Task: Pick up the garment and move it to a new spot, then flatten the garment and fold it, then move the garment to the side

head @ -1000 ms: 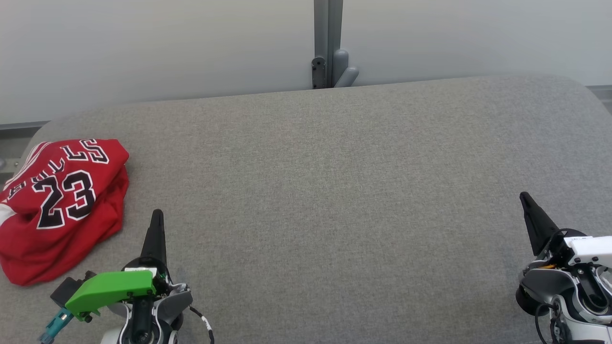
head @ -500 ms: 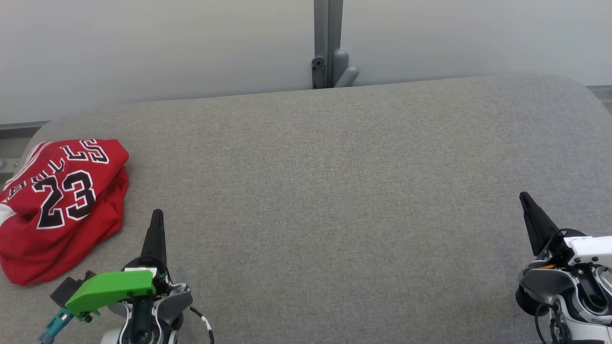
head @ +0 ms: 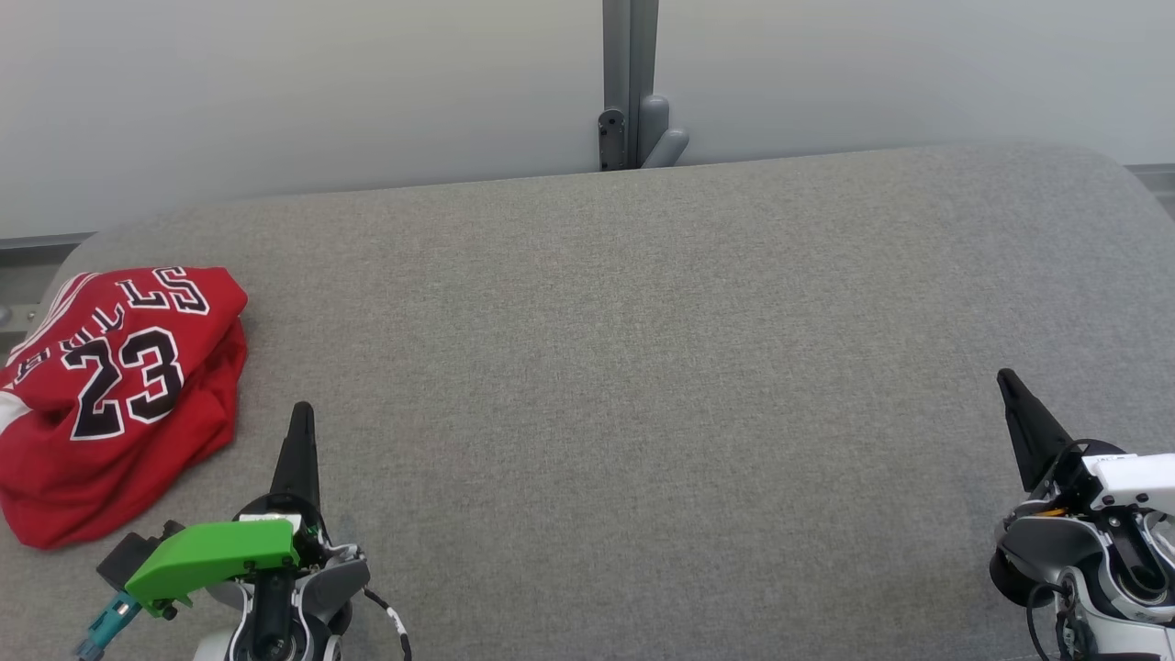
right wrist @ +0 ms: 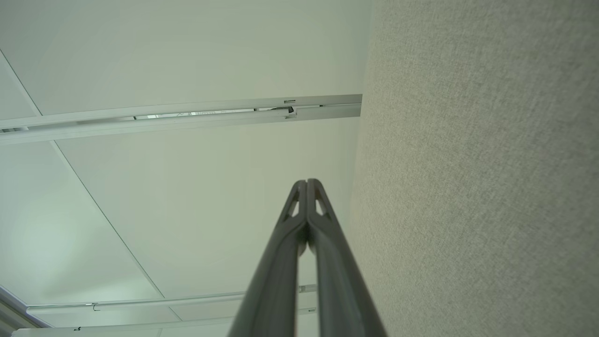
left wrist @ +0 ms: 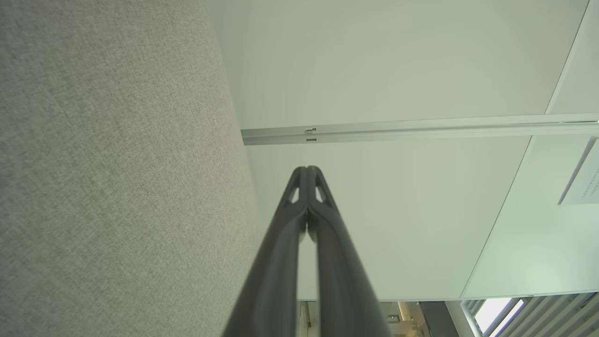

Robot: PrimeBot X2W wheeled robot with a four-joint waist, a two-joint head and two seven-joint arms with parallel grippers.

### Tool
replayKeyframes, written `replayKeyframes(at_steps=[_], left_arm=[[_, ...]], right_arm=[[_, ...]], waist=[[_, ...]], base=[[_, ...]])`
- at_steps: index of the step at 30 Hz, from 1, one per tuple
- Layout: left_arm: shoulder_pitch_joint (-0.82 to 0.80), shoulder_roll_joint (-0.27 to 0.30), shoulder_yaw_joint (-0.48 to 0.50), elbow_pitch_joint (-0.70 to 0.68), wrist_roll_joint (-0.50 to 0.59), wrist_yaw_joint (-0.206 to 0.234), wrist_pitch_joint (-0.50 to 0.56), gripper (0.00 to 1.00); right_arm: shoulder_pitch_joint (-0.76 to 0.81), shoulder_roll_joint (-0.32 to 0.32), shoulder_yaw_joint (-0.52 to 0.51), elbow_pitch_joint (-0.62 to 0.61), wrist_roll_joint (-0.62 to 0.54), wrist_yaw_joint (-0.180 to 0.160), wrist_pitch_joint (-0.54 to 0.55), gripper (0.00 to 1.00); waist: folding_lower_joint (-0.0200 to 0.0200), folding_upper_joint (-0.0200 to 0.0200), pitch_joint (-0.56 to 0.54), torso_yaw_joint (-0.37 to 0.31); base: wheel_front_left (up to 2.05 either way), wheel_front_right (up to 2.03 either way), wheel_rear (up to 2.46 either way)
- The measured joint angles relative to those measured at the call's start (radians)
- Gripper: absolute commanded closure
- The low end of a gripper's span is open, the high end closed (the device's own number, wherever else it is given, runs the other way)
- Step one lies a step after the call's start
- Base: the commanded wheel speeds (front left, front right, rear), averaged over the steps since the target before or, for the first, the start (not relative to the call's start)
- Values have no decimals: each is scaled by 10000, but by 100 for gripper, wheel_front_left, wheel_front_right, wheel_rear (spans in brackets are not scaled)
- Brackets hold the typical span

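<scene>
Red jersey (head: 119, 395) at left edge of table (head: 643, 321), your left tool (head: 301, 410) pinched together near it, your right tool (head: 1006, 376) likewise

Red garment (head: 119, 404) at the bench's left edge, with black "23" and lettering outlined in white, white stripes at its side; bench (head: 643, 367) plain flecked grey weave; left hand (head: 301, 410) and right hand (head: 1004, 376) near-black, one with bright green cover (head: 216, 551), the other with white housing (head: 1134, 477); pale grey wall (head: 321, 92), darker grey post (head: 630, 55)

Garment (head: 119, 404) partly off left edge
</scene>
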Motion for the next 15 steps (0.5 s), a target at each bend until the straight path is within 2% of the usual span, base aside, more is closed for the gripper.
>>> replayKeyframes(at_steps=[4, 5, 6, 7, 8, 15], left_arm=[[0, 0, 0, 0, 0, 0, 0, 100], [0, 0, 0, 0, 0, 0, 0, 0], [23, -4, -4, 46, 0, 4, 0, 0], [90, -12, -12, 128, 0, 13, 0, 100], [194, -25, -17, 222, 0, 15, 0, 0], [590, -67, -159, 470, 0, 17, -17, 0]], right_arm=[[-1, 2, -2, 0, 0, 0, 0, 100], [-1, 2, -2, 0, 0, 0, 0, 0], [29, 19, 0, 35, 2, 0, 0, 0], [92, 54, 2, 115, 2, 0, 0, 100], [191, 109, 6, 209, 2, -2, 0, 0], [639, 284, 349, 313, 12, -2, -297, 0]], waist=[[0, 0, 0, 0], [0, 0, 0, 0], [0, 0, 0, 0], [0, 0, 0, 0], [0, 0, 0, 0], [0, 0, -9, 3]], base=[[0, 0, 0], [0, 0, 0], [0, 0, 0], [0, 0, 0], [0, 0, 0], [0, 0, 0]])
